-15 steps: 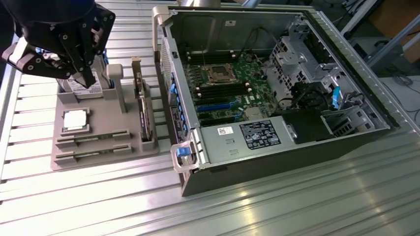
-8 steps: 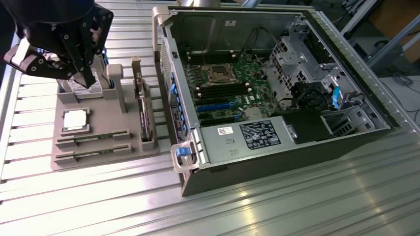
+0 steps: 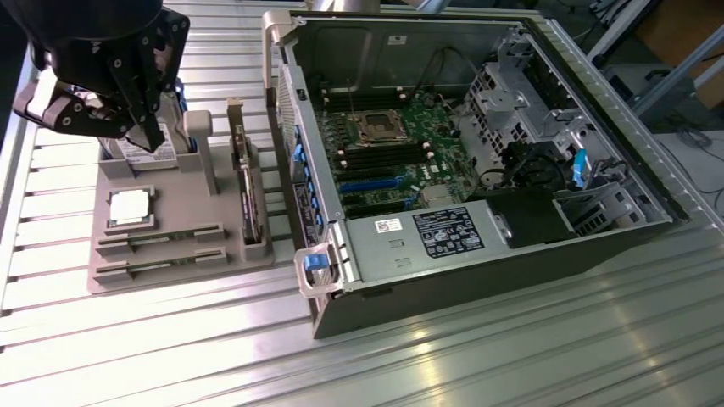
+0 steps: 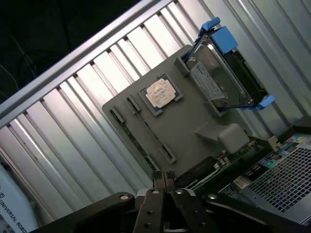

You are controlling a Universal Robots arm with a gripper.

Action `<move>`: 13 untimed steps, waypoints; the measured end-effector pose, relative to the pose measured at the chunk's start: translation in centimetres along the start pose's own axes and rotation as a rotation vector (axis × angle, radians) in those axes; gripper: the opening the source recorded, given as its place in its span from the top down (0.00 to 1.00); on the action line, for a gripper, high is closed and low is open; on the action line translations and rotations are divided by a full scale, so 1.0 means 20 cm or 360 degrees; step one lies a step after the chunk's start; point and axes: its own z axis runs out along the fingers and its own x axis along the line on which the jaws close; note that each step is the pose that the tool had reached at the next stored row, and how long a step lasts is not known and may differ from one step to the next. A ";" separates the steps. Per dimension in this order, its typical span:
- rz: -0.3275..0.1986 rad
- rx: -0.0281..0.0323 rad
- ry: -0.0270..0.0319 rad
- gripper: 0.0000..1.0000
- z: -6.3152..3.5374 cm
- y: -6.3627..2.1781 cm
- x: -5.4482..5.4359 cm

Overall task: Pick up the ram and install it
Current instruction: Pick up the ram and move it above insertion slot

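Black fingers of the claw (image 4: 163, 174) are pressed together with nothing pinched between them. In the exterior view the claw hangs over the far end of a grey holder (image 3: 198, 203), right above the hard drive (image 4: 218, 82) standing there. The ram (image 3: 158, 264) lies at the opposite, near end of that holder, seated on edge in a long slot beside a second slot like it. The dark strip is so thin that I take it for the stick rather than see its chips. Its long axis runs parallel to the holder's near edge, crosswise to the line from the claw to the ram, with the square chip (image 3: 130, 208) lying between the two. The ribbed metal table (image 3: 169, 356) borders the holder at its near edge and on the exterior view's left, so room looks open there. On the exterior view's right a tall card (image 3: 249, 195) stands on edge just beside the slot ends, and just beyond it is the opened computer case (image 3: 476, 280), so that side looks tight.
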 end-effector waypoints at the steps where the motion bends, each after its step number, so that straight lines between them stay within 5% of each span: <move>1: -0.0021 -0.00005 0.00008 0.89 0.000 0.000 0.00; 13: -0.0234 -0.00051 0.00093 0.89 0.000 0.000 0.00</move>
